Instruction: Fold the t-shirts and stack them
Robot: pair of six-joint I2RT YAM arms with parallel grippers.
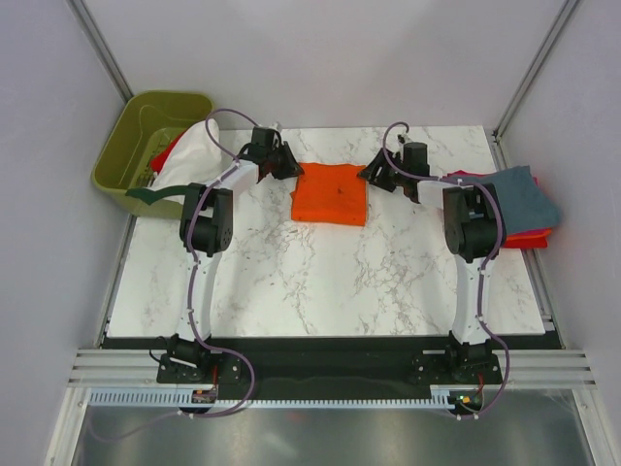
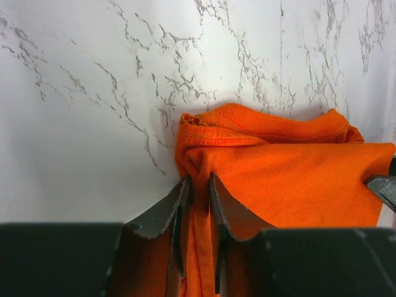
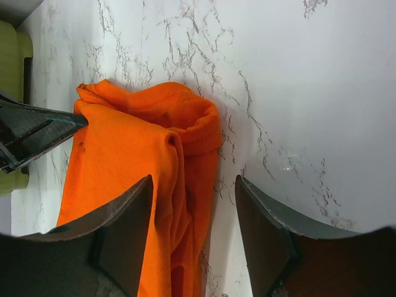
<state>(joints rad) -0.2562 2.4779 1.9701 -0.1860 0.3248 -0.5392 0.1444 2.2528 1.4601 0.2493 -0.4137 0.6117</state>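
A folded bright orange t-shirt [image 1: 332, 194] lies at the back middle of the marble table. My left gripper [image 1: 294, 163] is at its left edge, and in the left wrist view this gripper [image 2: 199, 179] is shut on a pinched fold of the orange t-shirt [image 2: 291, 179]. My right gripper [image 1: 374, 175] is at the shirt's right edge. In the right wrist view it [image 3: 193, 185] stands open, astride the bunched edge of the orange t-shirt [image 3: 124, 161], with one finger over cloth and the other over bare marble.
A stack of t-shirts sits at the table's right edge: slate blue-grey [image 1: 519, 194] on top, red [image 1: 529, 236] below, and magenta [image 1: 466, 175] peeking out. At back left, an olive-green bin [image 1: 126, 146] holds a white t-shirt with dark green trim [image 1: 189, 160] that spills onto the table.
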